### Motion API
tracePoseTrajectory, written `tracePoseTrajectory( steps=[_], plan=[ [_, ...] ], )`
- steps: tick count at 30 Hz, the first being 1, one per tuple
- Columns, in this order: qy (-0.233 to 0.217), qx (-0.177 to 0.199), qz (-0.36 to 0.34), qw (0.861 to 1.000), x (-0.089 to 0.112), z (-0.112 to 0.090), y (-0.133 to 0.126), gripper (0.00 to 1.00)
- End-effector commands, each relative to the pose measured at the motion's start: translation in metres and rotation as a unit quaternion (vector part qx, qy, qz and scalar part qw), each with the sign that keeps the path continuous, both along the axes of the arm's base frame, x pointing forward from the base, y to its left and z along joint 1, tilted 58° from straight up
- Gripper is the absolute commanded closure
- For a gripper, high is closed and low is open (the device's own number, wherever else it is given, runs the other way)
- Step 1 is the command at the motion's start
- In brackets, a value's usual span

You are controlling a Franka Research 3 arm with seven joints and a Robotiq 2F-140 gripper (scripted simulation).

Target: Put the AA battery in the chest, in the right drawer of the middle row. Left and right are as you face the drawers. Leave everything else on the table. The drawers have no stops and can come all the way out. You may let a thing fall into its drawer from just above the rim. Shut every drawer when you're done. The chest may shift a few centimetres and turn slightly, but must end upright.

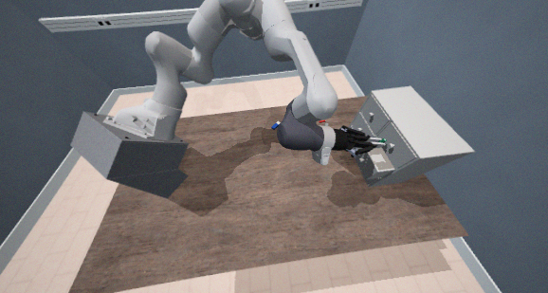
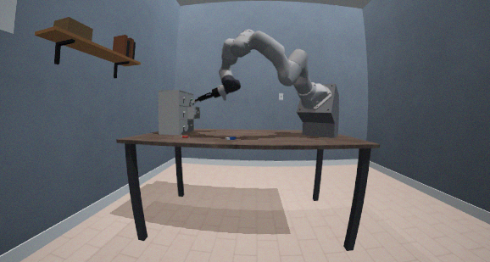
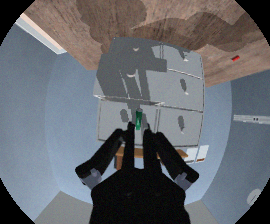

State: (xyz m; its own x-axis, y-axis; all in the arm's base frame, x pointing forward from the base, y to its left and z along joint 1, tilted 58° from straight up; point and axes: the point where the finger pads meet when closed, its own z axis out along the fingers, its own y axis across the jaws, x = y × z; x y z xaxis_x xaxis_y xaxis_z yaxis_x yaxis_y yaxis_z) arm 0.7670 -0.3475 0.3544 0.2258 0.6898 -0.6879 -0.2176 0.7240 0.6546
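The grey chest (image 1: 410,128) stands at the right end of the table, its drawer fronts facing the arm. One drawer (image 1: 379,163) of the middle row is pulled out and shows a pale inside; it also shows in the exterior view (image 2: 192,113). My gripper (image 1: 376,144) reaches slanting down toward the chest front, just above that open drawer. It is shut on the AA battery (image 1: 379,140), a thin green cylinder that sticks out past the fingertips. In the wrist view the green battery (image 3: 138,120) shows between the fingers, close to the chest front (image 3: 152,90).
A small red thing (image 1: 322,121) and a small blue thing (image 1: 275,125) lie on the table behind my wrist. The arm's grey base block (image 1: 133,150) stands at the left end. The chest is close to the table's right edge.
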Motion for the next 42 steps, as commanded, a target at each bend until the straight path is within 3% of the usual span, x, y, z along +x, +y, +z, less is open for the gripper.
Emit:
tracePoseTrajectory(
  steps=[1,42],
  plan=[
    [0.000,0.004,0.001,1.000,0.002,0.000,0.001,0.85],
    [0.000,0.004,0.001,1.000,0.013,-0.012,0.015,0.85]
  ],
)
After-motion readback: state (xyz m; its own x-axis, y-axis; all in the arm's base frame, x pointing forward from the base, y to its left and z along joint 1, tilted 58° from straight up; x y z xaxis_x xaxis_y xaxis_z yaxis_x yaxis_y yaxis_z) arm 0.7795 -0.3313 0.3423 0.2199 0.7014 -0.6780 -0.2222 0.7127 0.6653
